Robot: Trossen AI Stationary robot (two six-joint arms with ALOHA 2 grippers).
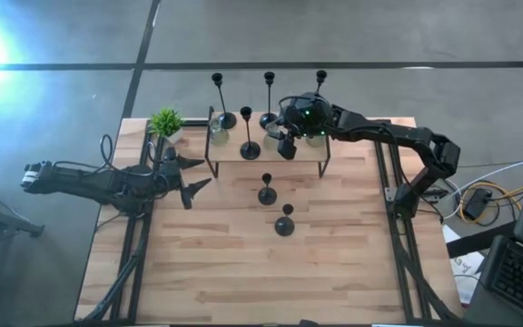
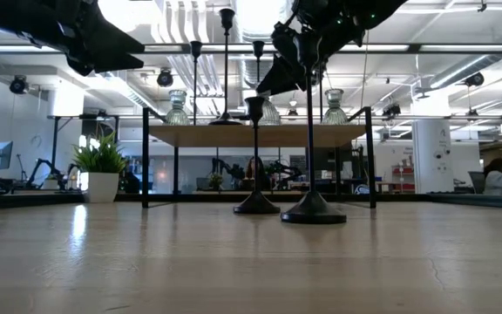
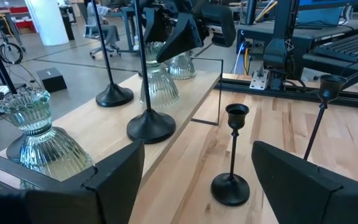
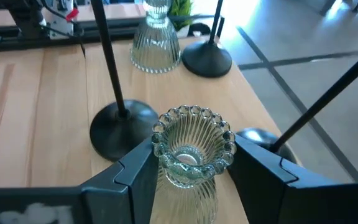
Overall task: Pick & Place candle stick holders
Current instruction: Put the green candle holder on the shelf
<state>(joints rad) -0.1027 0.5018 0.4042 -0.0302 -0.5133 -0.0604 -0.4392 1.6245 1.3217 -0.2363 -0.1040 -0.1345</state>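
Note:
A low wooden shelf (image 1: 230,154) stands at the table's far middle. Black candle stick holders (image 1: 250,150) and clear glass ones (image 1: 216,134) stand on it on their bases. Two short black holders (image 1: 267,193) (image 1: 284,224) stand on the table in front of it. My right gripper (image 1: 287,145) is over the shelf, slanting down to the left. Its fingers stand on either side of a glass holder's beaded rim (image 4: 193,146). My left gripper (image 1: 205,173) is open and empty at the shelf's left end, above the table. My right gripper's two fingers (image 4: 138,171) stand close against opposite sides of the glass holder's top rim (image 4: 160,140), coming at a slant from above. I cannot tell whether they touch it. The holder is upright; its base is hidden below the fingers.
A small green potted plant (image 1: 165,123) stands at the table's far left corner, just behind my left gripper. Tall black stems (image 4: 107,56) rise close to my right gripper on the shelf. The near half of the table is bare wood (image 1: 243,282).

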